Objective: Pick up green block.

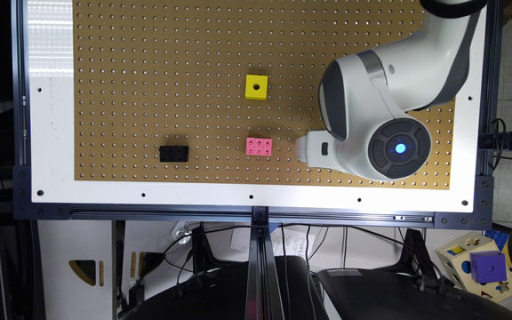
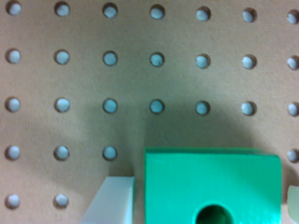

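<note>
Green block sat on pegboard between spread gripper fingers, one just beside block. Risk: off-centre closing could shove or twist block, causing slip on lift.

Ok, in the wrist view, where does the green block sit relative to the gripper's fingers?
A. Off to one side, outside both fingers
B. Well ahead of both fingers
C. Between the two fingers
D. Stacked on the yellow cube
C: the green block lies on the pegboard with one pale finger close at one side and another at its opposite edge.
</note>
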{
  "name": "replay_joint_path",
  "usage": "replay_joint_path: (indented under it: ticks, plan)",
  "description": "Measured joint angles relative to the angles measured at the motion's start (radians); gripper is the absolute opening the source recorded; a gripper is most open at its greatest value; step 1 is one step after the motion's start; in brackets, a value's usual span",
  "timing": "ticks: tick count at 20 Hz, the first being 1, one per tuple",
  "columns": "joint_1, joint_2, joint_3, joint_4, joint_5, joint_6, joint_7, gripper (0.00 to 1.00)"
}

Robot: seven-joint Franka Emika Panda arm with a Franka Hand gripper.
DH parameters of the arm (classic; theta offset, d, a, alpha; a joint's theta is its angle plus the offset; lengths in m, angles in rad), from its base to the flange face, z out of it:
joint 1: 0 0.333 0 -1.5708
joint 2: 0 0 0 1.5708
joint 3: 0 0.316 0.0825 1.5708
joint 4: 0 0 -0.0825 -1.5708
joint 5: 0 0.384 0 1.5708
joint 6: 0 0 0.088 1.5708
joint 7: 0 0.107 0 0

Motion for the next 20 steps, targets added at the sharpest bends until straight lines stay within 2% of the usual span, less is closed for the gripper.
replay_joint_path:
  ticks: [7,8,20]
  plan:
    - [0.0,0.0,-0.001,0.0,0.0,0.001,0.0,1.0]
    - [-0.001,0.001,-0.004,0.001,0.0,0.005,0.0,0.0]
    - [-0.001,-0.002,-0.004,0.001,0.0,0.004,0.0,0.0]
